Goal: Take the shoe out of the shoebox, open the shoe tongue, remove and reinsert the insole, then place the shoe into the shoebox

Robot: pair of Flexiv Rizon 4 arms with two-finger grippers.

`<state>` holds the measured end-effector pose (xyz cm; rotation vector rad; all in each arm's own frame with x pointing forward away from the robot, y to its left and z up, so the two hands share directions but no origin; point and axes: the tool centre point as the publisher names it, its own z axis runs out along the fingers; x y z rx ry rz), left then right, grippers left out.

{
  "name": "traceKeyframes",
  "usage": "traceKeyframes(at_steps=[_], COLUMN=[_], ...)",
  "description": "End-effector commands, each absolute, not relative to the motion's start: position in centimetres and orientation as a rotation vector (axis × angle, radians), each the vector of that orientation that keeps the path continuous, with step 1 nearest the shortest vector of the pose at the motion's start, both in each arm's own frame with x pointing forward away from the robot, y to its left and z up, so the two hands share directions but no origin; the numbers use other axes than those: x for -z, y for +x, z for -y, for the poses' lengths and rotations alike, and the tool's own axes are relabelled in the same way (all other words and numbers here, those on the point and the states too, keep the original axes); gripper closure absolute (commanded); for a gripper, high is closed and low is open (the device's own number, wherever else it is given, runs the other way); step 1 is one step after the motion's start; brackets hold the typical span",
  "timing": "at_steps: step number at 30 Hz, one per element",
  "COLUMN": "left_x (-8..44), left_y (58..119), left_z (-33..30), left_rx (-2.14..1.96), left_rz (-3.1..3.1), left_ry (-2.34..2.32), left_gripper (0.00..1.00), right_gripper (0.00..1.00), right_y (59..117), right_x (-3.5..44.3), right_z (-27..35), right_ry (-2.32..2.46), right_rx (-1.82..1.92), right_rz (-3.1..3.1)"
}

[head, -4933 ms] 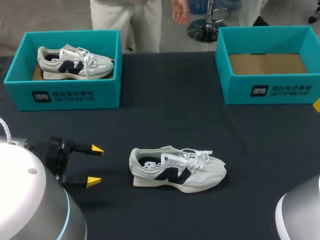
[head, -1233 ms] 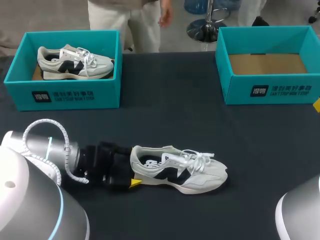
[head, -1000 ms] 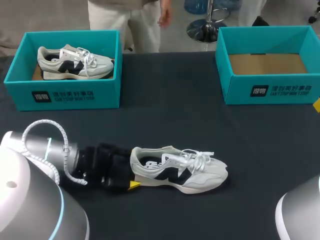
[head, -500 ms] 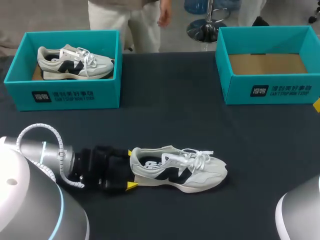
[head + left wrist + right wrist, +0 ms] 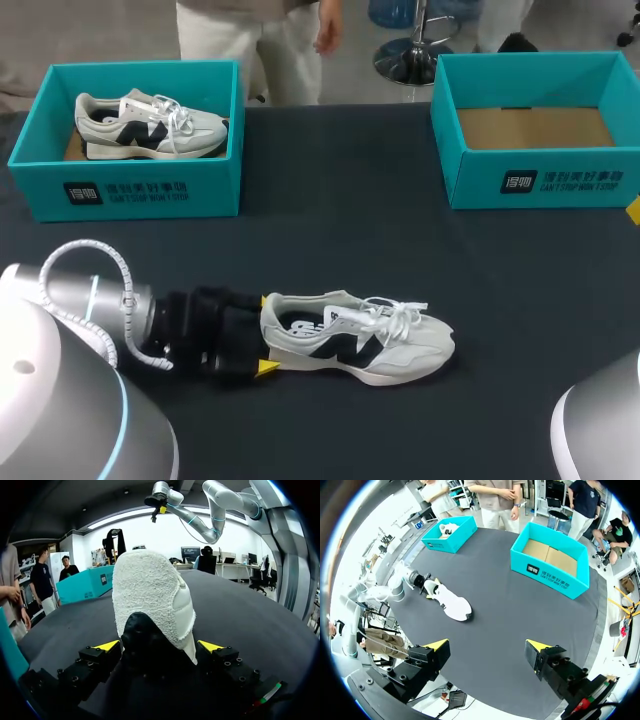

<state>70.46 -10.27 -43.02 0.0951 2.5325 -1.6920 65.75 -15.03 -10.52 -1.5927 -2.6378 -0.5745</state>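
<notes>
Pale grey shoe (image 5: 355, 340) out of the box, heel between my open fingers (image 5: 107, 646).
The shoe lies on its sole on the dark table (image 5: 340, 230), well apart from the empty shoebox (image 5: 530, 180) at the far right, so I judge only the first step done. The laces (image 5: 400, 315) look tied, the tongue (image 5: 338, 316) lies flat, and the insole (image 5: 298, 327) seems to sit inside, so opening, pulling, refitting and boxing are all left. My left gripper (image 5: 263, 334) lies low along the table at the heel, spread wide with a yellow tip on each side and a small gap showing, gripping nothing yet. My right gripper (image 5: 487, 647) hangs high over the table, wide open and empty. A second shoe (image 5: 150, 125) sits in the far left shoebox (image 5: 125, 185).
</notes>
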Motion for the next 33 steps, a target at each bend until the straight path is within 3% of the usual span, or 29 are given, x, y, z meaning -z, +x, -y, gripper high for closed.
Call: traceKeyframes(at_steps=[1, 33], left_x=[43.3, 43.6], left_y=[71.0, 69.8], left_z=[10.5, 10.9], left_rx=[1.692, 1.735], left_rz=[-2.545, -2.542], left_ry=[0.097, 0.1], left_gripper=[0.0, 0.0], right_gripper=[0.0, 0.0], right_y=[66.0, 66.0], right_x=[10.5, 10.5], right_z=[15.0, 15.0], right_ry=[-1.59, -1.59], right_rx=[0.567, 0.567], right_rz=[2.635, 2.635])
